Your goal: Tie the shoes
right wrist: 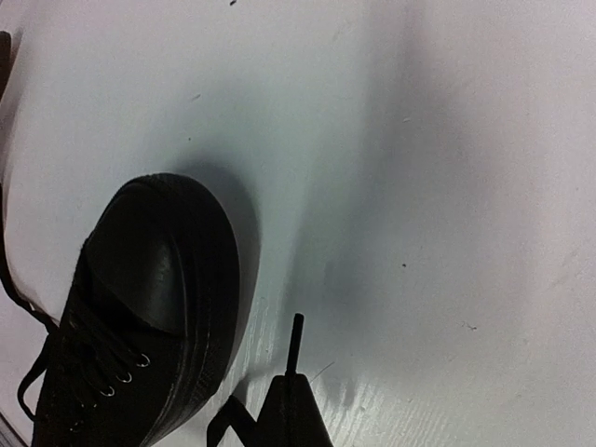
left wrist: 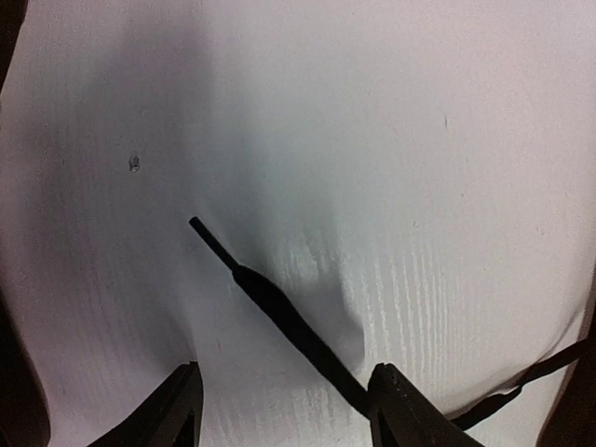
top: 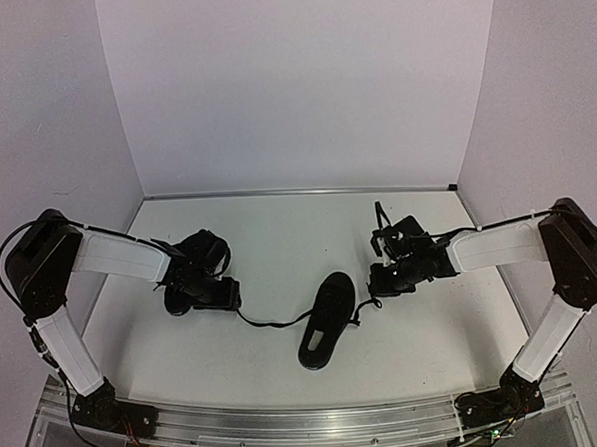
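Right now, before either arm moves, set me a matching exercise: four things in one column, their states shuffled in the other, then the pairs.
Things
1. left gripper
2. right gripper
3. shoe
4. loose lace end

States
A. shut on the pinched lace end
B. lying flat on the table, ungripped
C. open, holding nothing
D. resting on the table between the two arms

Pairs: 1-C, 2-A, 3-D, 4-B

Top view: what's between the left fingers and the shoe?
Only a slack black lace, running from the shoe to the left fingers. The top view shows it.
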Action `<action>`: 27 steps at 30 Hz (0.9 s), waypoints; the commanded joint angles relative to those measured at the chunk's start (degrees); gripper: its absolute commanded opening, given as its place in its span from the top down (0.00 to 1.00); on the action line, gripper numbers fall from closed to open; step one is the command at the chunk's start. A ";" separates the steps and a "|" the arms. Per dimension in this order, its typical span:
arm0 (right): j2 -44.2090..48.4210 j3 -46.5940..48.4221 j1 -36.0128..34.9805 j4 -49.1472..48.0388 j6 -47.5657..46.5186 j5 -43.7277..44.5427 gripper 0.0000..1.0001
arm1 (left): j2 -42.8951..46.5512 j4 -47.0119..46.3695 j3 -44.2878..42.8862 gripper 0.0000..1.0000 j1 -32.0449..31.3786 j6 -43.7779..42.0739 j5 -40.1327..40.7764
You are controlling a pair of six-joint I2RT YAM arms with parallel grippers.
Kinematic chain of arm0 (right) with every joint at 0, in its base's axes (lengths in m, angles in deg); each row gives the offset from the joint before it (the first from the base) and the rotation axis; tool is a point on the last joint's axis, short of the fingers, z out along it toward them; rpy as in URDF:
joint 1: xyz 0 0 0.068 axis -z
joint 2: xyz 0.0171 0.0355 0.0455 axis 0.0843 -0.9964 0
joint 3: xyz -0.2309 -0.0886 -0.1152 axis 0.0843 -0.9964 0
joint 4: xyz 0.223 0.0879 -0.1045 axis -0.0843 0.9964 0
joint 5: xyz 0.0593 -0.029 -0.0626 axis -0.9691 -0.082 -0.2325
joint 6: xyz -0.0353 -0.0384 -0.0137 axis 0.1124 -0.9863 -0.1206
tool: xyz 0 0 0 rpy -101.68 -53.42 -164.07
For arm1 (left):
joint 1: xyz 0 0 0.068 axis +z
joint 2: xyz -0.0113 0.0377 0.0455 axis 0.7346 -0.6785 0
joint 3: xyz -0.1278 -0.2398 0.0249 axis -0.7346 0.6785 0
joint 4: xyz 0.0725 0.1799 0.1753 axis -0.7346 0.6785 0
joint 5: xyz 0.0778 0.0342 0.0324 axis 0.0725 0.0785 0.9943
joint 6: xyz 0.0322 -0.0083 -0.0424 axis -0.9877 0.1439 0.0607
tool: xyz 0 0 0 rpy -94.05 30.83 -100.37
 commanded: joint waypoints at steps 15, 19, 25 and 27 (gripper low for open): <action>-11.49 7.16 -2.49 -6.86 2.12 -8.47 1.00 | -3.29 -7.86 -4.54 1.00 -2.90 -2.71 -5.40; -6.38 5.89 -2.45 -5.52 2.67 -5.51 1.00 | 3.90 -6.68 -2.93 1.00 -3.27 -2.84 -4.06; 8.10 2.60 -0.22 0.24 3.20 3.08 1.00 | 15.33 -1.53 -2.18 1.00 -3.10 -4.71 1.70; 13.97 1.63 1.33 3.32 3.19 6.13 1.00 | 18.68 0.61 -2.44 1.00 -2.76 -5.16 3.92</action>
